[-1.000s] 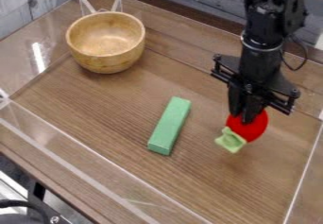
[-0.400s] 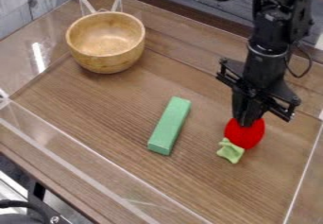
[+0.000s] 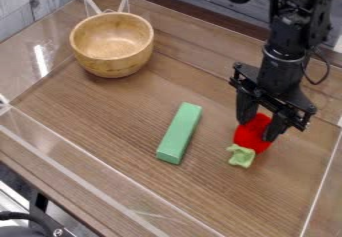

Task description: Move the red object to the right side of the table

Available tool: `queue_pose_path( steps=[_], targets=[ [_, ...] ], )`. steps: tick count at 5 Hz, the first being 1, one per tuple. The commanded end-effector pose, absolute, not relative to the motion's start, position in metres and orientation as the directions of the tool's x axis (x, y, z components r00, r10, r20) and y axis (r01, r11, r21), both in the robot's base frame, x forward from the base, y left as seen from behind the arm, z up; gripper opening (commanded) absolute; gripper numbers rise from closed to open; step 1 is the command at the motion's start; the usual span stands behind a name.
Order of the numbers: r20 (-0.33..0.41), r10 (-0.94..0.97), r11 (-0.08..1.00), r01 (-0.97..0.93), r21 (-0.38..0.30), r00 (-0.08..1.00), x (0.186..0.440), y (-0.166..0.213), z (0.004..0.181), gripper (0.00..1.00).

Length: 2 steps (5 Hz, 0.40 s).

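Now spread wide, gripper (image 3: 265, 129) straddling red object (image 3: 253, 138) on table (image 3: 94, 111), contact unclear

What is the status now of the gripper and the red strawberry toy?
Gripper open, fingers either side of the red strawberry toy. Toy resting on the table, right side. Green block lies to its left, clear.

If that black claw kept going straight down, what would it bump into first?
Most likely the small red strawberry-like toy, which sits between the open black gripper's fingers, then the brown wooden table beneath.
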State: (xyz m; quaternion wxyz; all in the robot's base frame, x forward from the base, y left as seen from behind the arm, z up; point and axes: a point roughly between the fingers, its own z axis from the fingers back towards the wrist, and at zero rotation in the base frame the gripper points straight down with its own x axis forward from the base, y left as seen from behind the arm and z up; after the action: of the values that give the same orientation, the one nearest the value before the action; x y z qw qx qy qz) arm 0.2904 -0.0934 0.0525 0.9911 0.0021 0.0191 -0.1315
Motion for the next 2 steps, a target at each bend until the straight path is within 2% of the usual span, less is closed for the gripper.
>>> queue_pose_path(
  steps=[1,2],
  targets=[
    [0.008,-0.281,0.96,0.281,0.007,0.96,0.2999,-0.0963,0.0638,0.0],
    [0.005,-0.29,0.957,0.29,0.01,0.957,0.3007,-0.0956,0.0629,0.0]
  ],
)
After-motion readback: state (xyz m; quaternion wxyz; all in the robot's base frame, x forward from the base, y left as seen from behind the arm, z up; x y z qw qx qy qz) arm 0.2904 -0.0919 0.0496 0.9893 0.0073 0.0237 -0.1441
